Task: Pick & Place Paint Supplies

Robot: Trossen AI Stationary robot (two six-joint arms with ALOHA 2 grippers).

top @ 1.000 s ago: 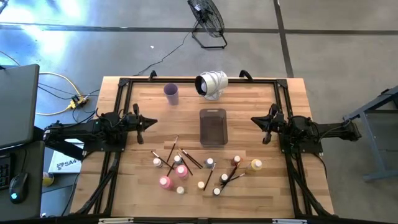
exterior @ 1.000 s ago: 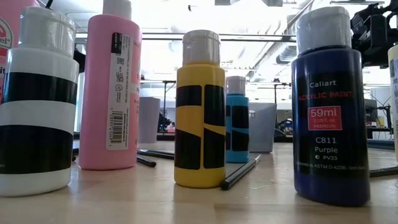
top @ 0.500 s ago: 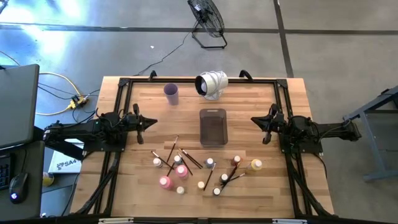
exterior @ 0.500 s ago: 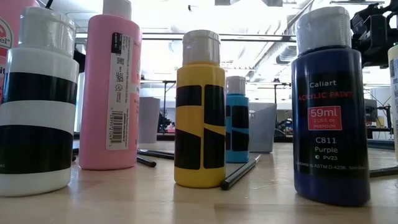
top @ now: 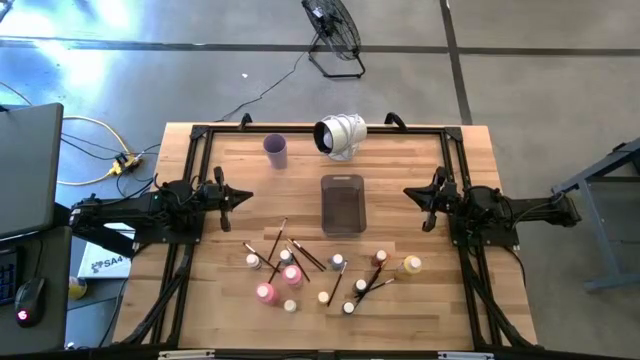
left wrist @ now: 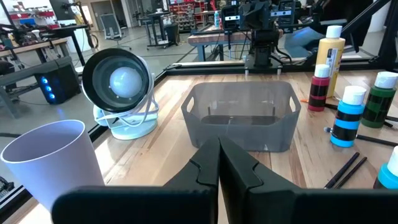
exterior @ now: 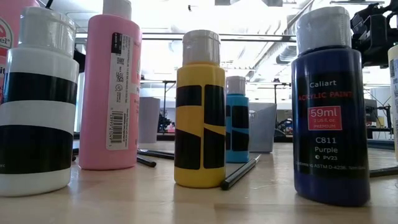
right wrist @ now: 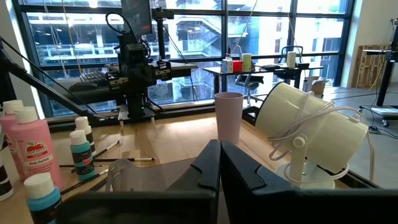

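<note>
From where I stand, the left gripper (top: 243,197) waits at nine o'clock on the tabletop (top: 220,300), fingers pressed together on nothing. The right gripper (top: 411,194) sits at three o'clock, likewise pinched closed and empty. Between them stands the clear grey tray (top: 342,204), with the lilac cup (top: 275,150) at eleven o'clock. The paint bottles (top: 265,292) and paintbrushes (top: 277,238) lie scattered toward six o'clock, untouched.

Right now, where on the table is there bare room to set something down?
Bare wood lies between the grey tray and the right pincer, and between the lilac cup and the left pincer. The near strip is crowded with paint bottles and paintbrushes.
</note>
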